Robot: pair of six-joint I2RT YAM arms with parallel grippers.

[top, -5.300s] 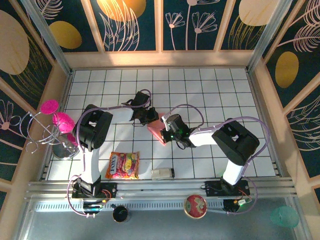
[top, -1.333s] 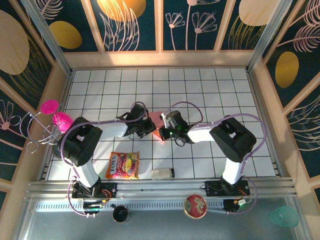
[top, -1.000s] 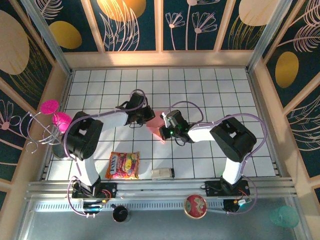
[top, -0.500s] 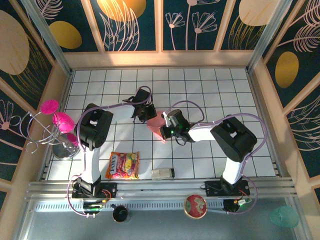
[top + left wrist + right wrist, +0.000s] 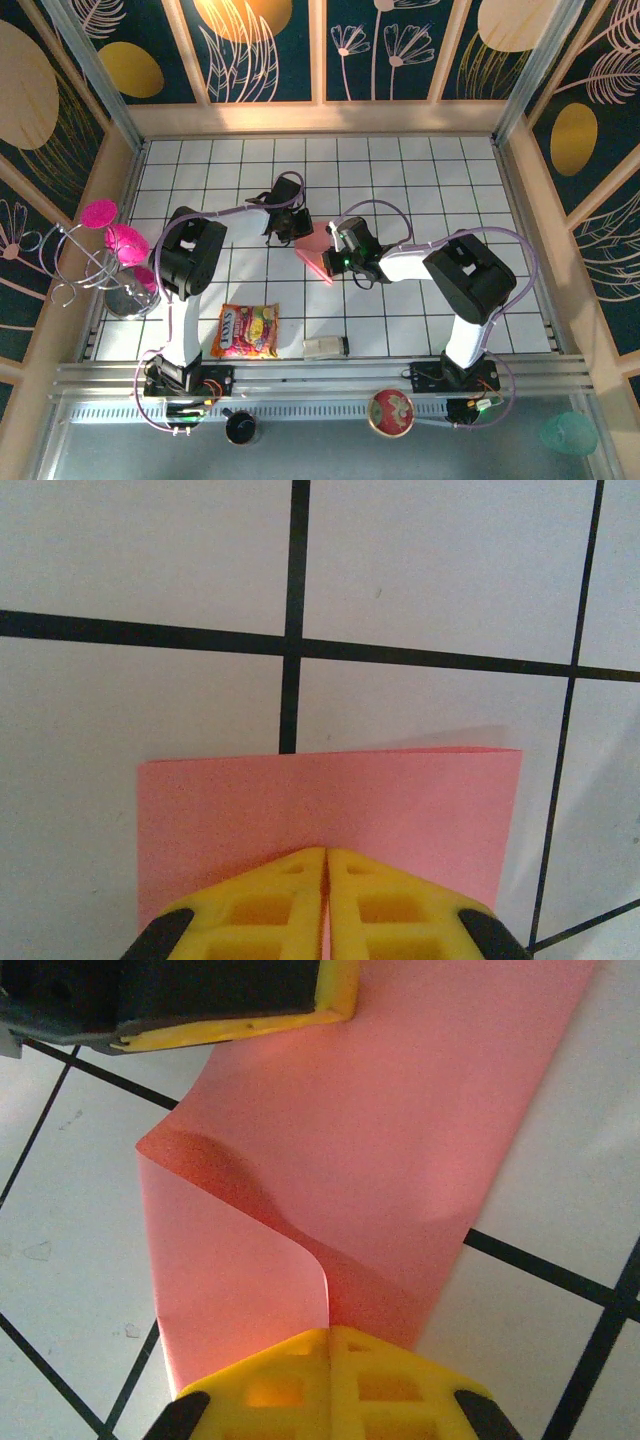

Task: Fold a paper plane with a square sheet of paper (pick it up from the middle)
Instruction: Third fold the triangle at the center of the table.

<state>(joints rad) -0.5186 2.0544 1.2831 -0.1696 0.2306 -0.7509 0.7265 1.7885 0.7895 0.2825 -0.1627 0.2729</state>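
The square sheet of paper (image 5: 316,248) is salmon pink and lies partly folded under my two grippers, on the tiled floor's middle. My left gripper (image 5: 299,231) presses down on it, yellow fingers pressed together over the pink sheet (image 5: 330,795) in the left wrist view (image 5: 327,853). My right gripper (image 5: 331,262) is shut on the near end. In the right wrist view (image 5: 328,1332) a loose flap curls into its jaws. The paper (image 5: 400,1130) runs up to the left gripper's fingers (image 5: 250,1024). No dart shape is formed.
An orange-yellow snack packet (image 5: 246,330) and a small white container (image 5: 325,347) lie near the front edge. Magenta round pieces on a wire stand (image 5: 112,245) are at the left wall. A red round object (image 5: 391,412) rests on the front ledge.
The left gripper shifted slightly over the paper and is still shut. The right gripper stayed shut on the paper, drifting slightly right.
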